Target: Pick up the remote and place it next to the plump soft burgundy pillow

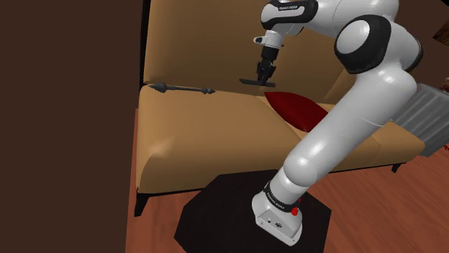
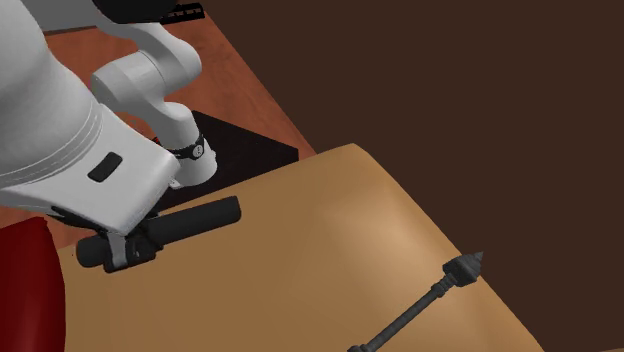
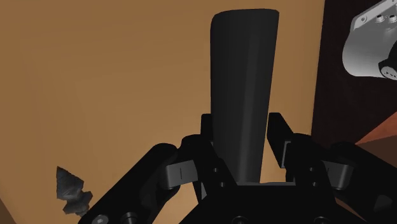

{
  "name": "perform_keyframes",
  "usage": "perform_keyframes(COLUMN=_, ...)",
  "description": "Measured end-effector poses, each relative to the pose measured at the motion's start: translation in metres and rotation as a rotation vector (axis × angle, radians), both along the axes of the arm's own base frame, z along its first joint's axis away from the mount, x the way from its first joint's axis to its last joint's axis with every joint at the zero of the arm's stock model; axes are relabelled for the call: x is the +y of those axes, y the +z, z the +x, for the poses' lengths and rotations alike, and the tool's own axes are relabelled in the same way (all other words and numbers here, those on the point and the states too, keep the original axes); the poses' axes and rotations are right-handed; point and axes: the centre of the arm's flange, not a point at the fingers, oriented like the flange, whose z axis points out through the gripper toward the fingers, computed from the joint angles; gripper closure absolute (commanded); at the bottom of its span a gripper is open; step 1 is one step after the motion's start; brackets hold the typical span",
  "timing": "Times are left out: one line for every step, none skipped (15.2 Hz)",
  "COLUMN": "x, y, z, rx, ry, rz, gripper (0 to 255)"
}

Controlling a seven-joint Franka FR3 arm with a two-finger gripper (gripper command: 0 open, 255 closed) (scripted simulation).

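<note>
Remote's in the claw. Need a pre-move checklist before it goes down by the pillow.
1. Grip: claw shut on remote - ok.
2. Height: remote clear of couch seat - ok.
3. Target: burgundy pillow in sight, off to the side of the claw - ok.
4. Drop spot: bare seat beside the pillow - ok.
5. Clutter: dark spiked rod lies well away from the pillow - ok.
6. Grip firm enough against slip - cannot tell.

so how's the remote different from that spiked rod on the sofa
The remote is a broad, smooth slab, clasped in the gripper; the spiked rod is thin with a knobbed, pointed head, lying free on the sofa seat by the backrest. Both are dark grey to black.
</note>
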Motion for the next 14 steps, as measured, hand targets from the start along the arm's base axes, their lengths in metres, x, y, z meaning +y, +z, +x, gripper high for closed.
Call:
perform_keyframes(x=-0.009, y=0.001, z=-0.012, rx=0.000, ry=-0.001, rz=0.000, gripper=255)
perform_keyframes(x=-0.014, y=0.003, z=-0.024, rx=0.000, ry=-0.001, rz=0.000, gripper=255)
perform_keyframes(x=-0.022, y=0.003, z=-0.036, rx=0.000, ry=0.000, rz=0.000, gripper=255)
perform_keyframes(x=-0.027, y=0.005, z=-0.052, rx=0.000, ry=0.000, rz=0.001, gripper=255)
perform_keyframes(x=-0.032, y=0.003, z=-0.064, rx=0.000, ry=-0.001, rz=0.001, gripper=255)
perform_keyframes(x=-0.035, y=-0.001, z=-0.068, rx=0.000, ry=-0.001, rz=0.001, gripper=255)
perform_keyframes(x=-0.036, y=-0.005, z=-0.069, rx=0.000, ry=0.000, rz=0.001, gripper=255)
perform_keyframes(x=-0.037, y=-0.009, z=-0.070, rx=0.000, ry=0.000, rz=0.001, gripper=255)
perform_keyframes(x=-0.037, y=-0.014, z=-0.070, rx=0.001, ry=0.000, rz=0.001, gripper=255)
perform_keyframes(x=-0.037, y=-0.018, z=-0.070, rx=0.001, ry=0.001, rz=0.001, gripper=255)
perform_keyframes(x=-0.039, y=-0.025, z=-0.071, rx=0.001, ry=0.001, rz=0.001, gripper=255)
perform_keyframes(x=-0.038, y=-0.030, z=-0.071, rx=0.001, ry=0.001, rz=0.001, gripper=255)
perform_keyframes(x=-0.038, y=-0.034, z=-0.071, rx=0.001, ry=0.001, rz=0.001, gripper=255)
perform_keyframes(x=-0.039, y=-0.039, z=-0.072, rx=0.001, ry=0.001, rz=0.001, gripper=255)
